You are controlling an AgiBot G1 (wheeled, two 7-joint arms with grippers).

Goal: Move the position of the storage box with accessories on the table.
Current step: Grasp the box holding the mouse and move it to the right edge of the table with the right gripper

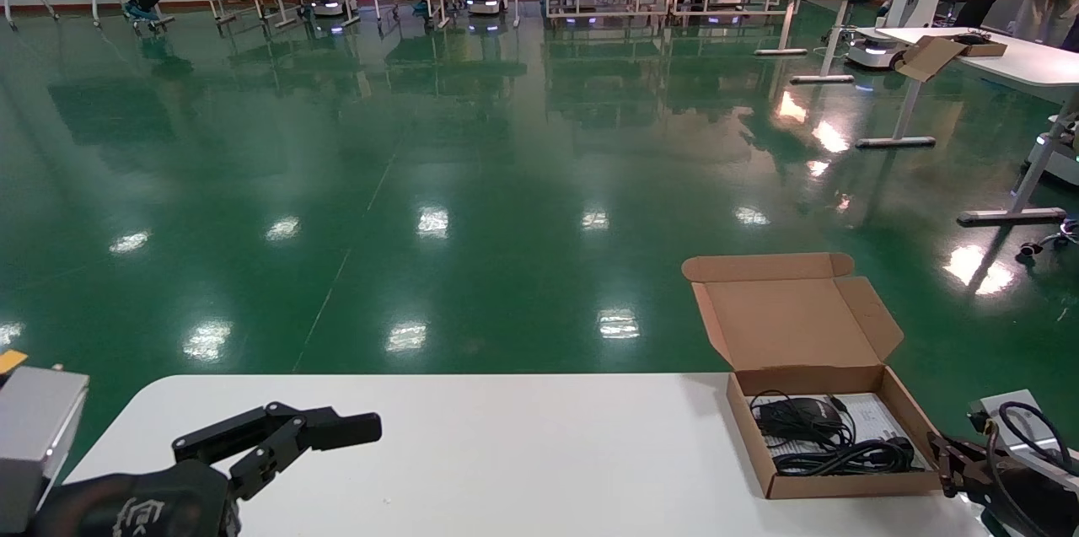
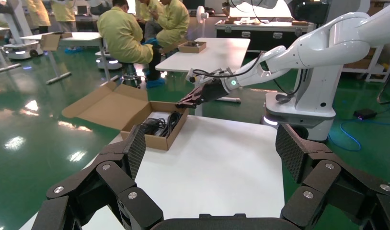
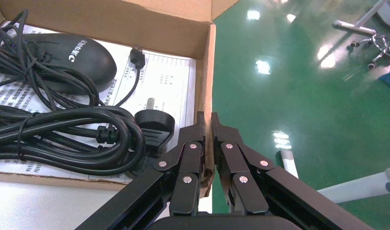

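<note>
Right now, right end effector (image 3: 207,125) pinched on storage box (image 1: 843,486) side wall, near corner.

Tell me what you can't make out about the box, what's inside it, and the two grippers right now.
- Printed sheet: text too small to read; mouse and cables cover most of it.
- Storage box: right wrist view crops its lid and left side.
- Right gripper: head view cuts it at the frame edge.
- Left gripper: its base is out of frame, jaws open over the table.

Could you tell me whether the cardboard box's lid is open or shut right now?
Open. The box has its lid folded back, showing the mouse and cables. The right gripper pinches its side wall.
</note>
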